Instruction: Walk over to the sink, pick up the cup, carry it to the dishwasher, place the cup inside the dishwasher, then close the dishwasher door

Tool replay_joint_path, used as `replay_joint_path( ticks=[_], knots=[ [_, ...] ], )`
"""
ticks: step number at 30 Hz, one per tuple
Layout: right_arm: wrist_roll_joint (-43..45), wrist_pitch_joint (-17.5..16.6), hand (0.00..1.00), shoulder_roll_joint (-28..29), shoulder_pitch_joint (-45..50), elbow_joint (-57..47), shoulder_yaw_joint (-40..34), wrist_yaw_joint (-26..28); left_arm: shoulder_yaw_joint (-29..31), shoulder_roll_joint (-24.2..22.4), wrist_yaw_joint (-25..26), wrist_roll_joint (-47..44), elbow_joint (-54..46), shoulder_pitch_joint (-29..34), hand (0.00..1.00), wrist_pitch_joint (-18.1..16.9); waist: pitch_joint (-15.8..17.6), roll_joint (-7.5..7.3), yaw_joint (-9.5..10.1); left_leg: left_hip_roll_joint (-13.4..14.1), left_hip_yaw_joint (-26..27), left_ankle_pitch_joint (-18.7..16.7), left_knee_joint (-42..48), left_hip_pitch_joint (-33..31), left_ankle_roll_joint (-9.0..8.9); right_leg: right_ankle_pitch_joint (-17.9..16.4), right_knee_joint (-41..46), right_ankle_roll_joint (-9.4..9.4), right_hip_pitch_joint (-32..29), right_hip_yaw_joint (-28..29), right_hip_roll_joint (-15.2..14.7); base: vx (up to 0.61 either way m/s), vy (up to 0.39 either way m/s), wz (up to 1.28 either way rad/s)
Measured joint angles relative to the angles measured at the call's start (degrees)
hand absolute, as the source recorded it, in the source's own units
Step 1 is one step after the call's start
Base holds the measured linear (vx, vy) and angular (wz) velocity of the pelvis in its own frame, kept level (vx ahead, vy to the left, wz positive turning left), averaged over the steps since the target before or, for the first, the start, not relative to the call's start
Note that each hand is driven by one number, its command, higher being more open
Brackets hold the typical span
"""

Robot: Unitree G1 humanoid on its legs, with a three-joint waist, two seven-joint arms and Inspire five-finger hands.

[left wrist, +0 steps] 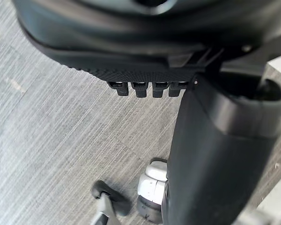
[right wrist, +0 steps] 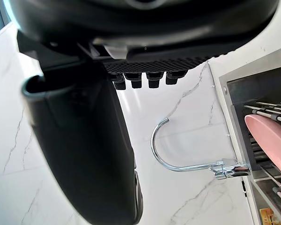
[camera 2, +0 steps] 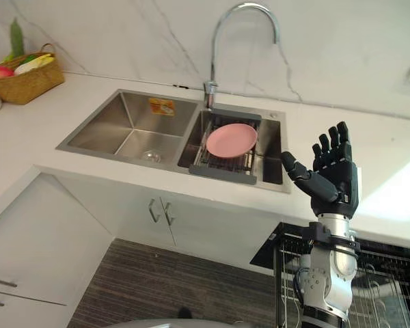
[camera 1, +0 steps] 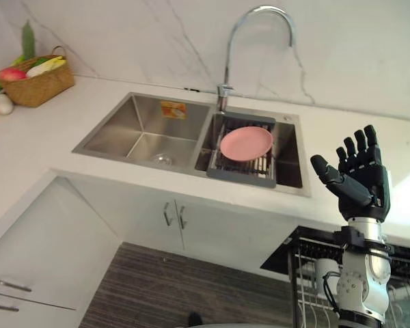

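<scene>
My right hand (camera 1: pixel 359 181) is raised in front of the counter's edge, right of the sink (camera 1: pixel 116 123), open with fingers spread and holding nothing. Below it the open dishwasher's wire rack (camera 1: pixel 307 260) shows. A whitish cup-like thing (camera 1: pixel 326 273) stands in that rack, partly behind my right forearm. A pink plate (camera 1: pixel 246 143) lies on a dark drain rack (camera 1: pixel 240 176) in the sink's right basin. The left basin is bare steel. My left hand (left wrist: pixel 215 154) hangs over the grey floor, fingers straight, nothing in it.
A tall curved faucet (camera 1: pixel 253 20) rises behind the sink. A wicker basket (camera 1: pixel 41 82) of fruit and vegetables sits at the counter's far left. White cabinet doors (camera 1: pixel 174 215) stand below the sink, and drawers (camera 1: pixel 27 273) run along the left.
</scene>
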Motion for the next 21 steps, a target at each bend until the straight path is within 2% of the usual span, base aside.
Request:
replay_joint_path(
  ticks=[2,5,10,11,17,21],
  knots=[
    [0.11,-0.71,1.0,-0.36,0.09,-1.09,-0.21,-0.07,-0.01,-0.02,-0.04,0.0,0.06,-0.17,1.0,0.49,-0.53,-0.51,-0.08,-0.88,-0.69,0.36,0.13,0.12,0.48,0.25,-4.3,-0.54,0.21,0.33,0.14,0.16,-0.085,0.24],
    [0.62,-1.25,1.0,-0.74,-0.56,-1.45,-1.43,-0.19,0.06,-0.38,-0.12,0.02,0.03,-0.19,1.0,0.39,-0.44,-0.72,0.07,-0.8,-0.8,0.4,0.08,0.16,0.45,1.44,-10.42,-0.22,3.46,1.27,0.99,0.13,-0.106,0.05],
    [0.64,-2.35,1.0,-1.12,-1.93,-1.5,-3.76,-2.94,0.19,-0.36,-1.5,-1.55,0.05,-0.12,1.0,0.32,0.44,-0.56,0.03,0.64,-0.02,-0.29,0.03,2.45,-0.81,2.31,-11.75,-0.81,5.6,3.92,2.56,0.02,-0.089,-0.11],
    [-5.03,-2.98,1.0,-1.09,-1.74,-5.97,-5.5,-14.9,-2.22,-1.06,-1.13,-2.47,-2.04,-0.62,1.0,5.25,1.12,2.91,-1.64,0.92,0.7,-0.14,-0.32,2.71,-1.42,2.6,-12.61,-1.32,5.9,5.99,2.98,0.0,-0.031,-0.08],
    [-5.0,-2.98,1.0,-1.09,-1.39,-6.25,-4.61,-14.72,-2.62,-1.35,-1.12,-2.53,-2.08,-1.19,1.0,5.07,1.19,3.23,-1.68,1.32,2.01,-0.17,-0.09,2.15,-1.47,3.08,-13.31,-1.45,5.04,7.15,3.26,0.0,-0.001,-0.1],
    [-4.91,-3.0,1.0,-1.08,1.6,-6.97,-2.38,-13.33,-7.7,-0.56,-1.18,-3.65,-2.24,-1.4,1.0,3.13,1.24,3.74,-2.07,1.62,2.32,0.0,-0.07,2.08,-1.62,4.36,-15.47,-1.48,6.05,6.73,3.49,0.0,-0.032,-0.04]
  ],
)
